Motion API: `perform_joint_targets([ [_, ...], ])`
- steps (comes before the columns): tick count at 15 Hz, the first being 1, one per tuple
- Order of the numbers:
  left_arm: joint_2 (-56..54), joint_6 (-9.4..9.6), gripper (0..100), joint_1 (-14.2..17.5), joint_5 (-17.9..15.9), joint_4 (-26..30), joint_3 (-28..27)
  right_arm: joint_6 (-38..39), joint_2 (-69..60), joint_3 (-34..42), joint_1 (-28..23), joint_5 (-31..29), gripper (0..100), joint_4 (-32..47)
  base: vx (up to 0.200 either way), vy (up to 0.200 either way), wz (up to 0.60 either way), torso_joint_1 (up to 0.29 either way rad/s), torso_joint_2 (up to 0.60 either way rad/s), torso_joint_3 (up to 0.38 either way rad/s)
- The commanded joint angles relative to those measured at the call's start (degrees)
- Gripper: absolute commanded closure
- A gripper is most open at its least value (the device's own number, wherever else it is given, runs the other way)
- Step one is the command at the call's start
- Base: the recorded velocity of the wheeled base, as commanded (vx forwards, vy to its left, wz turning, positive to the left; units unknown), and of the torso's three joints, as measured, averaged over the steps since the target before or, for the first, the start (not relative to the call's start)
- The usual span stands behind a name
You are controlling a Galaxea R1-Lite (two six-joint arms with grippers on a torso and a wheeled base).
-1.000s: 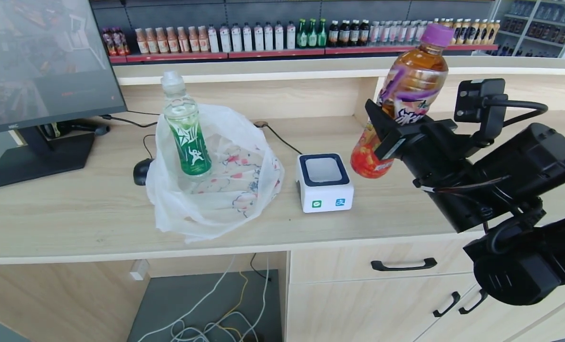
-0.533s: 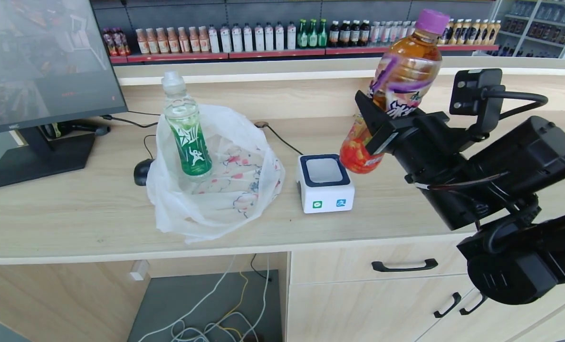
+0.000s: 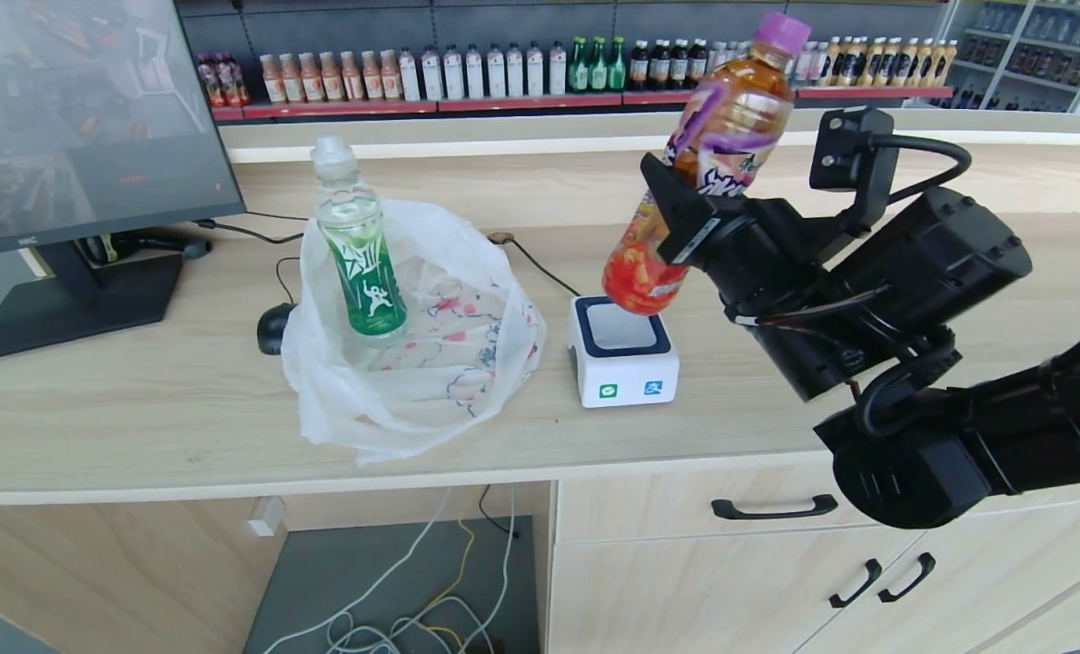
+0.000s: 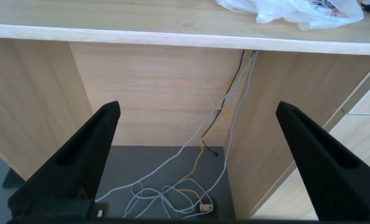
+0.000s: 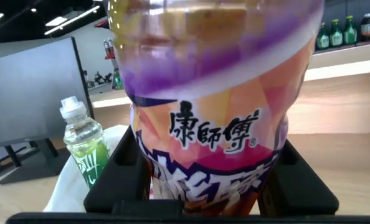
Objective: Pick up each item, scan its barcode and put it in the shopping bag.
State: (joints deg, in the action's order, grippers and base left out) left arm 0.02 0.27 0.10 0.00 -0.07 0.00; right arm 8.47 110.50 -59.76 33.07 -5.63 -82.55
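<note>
- Shopping bag (image 3: 431,391) lies open just left of the scanner (image 3: 621,354). A green bottle (image 3: 360,259) stands upright inside it, so one item looks finished.
- Right gripper (image 3: 680,222) is clamped round the tea bottle (image 3: 730,113), which is tilted with its base just above the scanner. Scanning appears under way, and bagging is left.
- Left gripper (image 4: 197,109) hangs higher than the scanner, with its jaws spread wide and empty.

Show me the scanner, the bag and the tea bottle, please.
scanner (image 3: 614,331): head view, on its top window.
bag (image 3: 394,400): head view, on its front wall.
tea bottle (image 3: 728,136): head view, on its upper label.
</note>
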Motion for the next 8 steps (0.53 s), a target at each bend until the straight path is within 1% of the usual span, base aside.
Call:
perform_joint_targets([
  [1,-0.02,0.00,0,-0.01,0.00,-0.01,0.00,2.87,2.71,-3.61,1.03,-0.17,100,0.73,0.000,0.000,0.00,0.000,0.00,0.000],
  [4,-0.02,0.00,0,-0.01,0.00,-0.01,0.00,8.84,5.61,-7.57,1.56,-0.43,100,0.82,0.000,0.000,0.00,0.000,0.00,0.000],
  [5,-0.02,0.00,0,-0.01,0.00,-0.01,0.00,10.95,5.96,-8.53,2.17,-1.75,100,0.82,0.000,0.000,0.00,0.000,0.00,0.000],
  [8,-0.02,0.00,0,-0.01,0.00,-0.01,0.00,20.62,5.96,-9.06,4.72,-9.13,100,2.22,0.000,0.000,0.00,0.000,0.00,0.000],
])
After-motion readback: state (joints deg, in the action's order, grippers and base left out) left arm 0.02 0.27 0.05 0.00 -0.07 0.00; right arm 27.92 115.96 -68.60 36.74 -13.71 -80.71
